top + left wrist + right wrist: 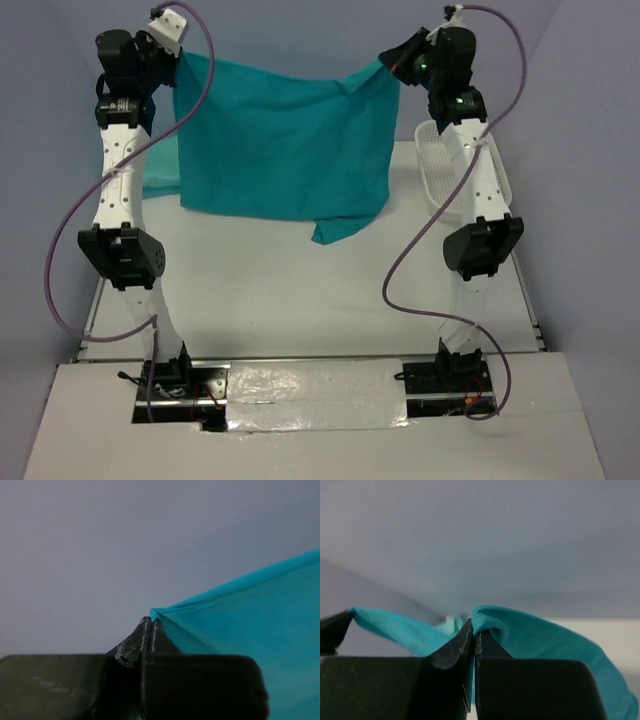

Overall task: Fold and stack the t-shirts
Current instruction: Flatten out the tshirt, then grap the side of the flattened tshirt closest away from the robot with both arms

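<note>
Two arms hold one teal t-shirt [285,140] spread in the air over the far half of the table [300,290]. The left gripper [177,58] is closed tight on the upper left corner, and the right gripper [392,62] is pinched on the upper right corner. The top edge sags slightly between them. The lower edge hangs unevenly, with one point drooping lowest near the middle; contact with the table cannot be judged. A second shirt [160,178] lies behind the left arm, at the table's left edge. A white basket [432,165] sits at the right edge, behind the right arm. The near half of the white table lies between the arms. A grey-blue wall [300,30] closes the far side.
</note>
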Controlling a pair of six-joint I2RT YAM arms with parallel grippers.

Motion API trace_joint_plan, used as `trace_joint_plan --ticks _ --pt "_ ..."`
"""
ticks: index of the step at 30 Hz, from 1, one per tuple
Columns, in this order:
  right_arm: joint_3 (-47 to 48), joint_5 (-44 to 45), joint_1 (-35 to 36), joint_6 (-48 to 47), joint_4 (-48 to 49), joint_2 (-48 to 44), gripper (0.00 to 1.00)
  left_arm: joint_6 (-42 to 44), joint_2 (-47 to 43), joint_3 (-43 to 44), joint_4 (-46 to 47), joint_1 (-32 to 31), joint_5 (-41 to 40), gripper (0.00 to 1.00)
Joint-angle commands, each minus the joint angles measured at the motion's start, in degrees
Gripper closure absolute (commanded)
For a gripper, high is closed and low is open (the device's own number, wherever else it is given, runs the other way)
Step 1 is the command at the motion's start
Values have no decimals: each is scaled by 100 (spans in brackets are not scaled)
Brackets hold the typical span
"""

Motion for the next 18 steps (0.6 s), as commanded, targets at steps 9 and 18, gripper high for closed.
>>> trace_joint_plan --ticks 9,18 --pt "-716 694 -148 -446 1306 -1527 100 -76 -1314 -1186 2213 28 408 100" --pt "-5427 1097 343 -1335 1841 -4258 100 1352 -2420 -3261 907 28 680 100"
